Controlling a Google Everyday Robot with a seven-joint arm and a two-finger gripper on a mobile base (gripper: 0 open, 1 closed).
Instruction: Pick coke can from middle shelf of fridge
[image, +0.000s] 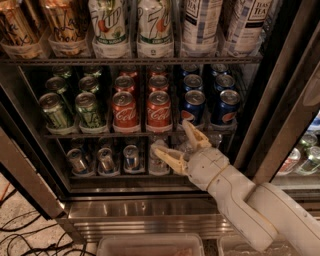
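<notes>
The open fridge (150, 212) has a middle shelf (100, 135) with rows of cans. Two front coke cans, red with silver tops, stand side by side at its centre: one (125, 111) on the left, one (159, 109) on the right, with more red cans behind them. My gripper (172, 140) is open, just below and to the right of the right coke can, in front of the shelf's rail. Its upper finger (192, 134) reaches up to the rail and its lower finger (167, 157) lies before the bottom shelf. Nothing is held.
Green cans (89, 109) stand left of the cokes, blue Pepsi cans (192, 106) right. Tall cans (155, 27) fill the rack above, small cans (106, 160) the one below. The door frame (280, 115) rises at right. Cables (20, 235) lie on the floor, a plastic bin (150, 245) below.
</notes>
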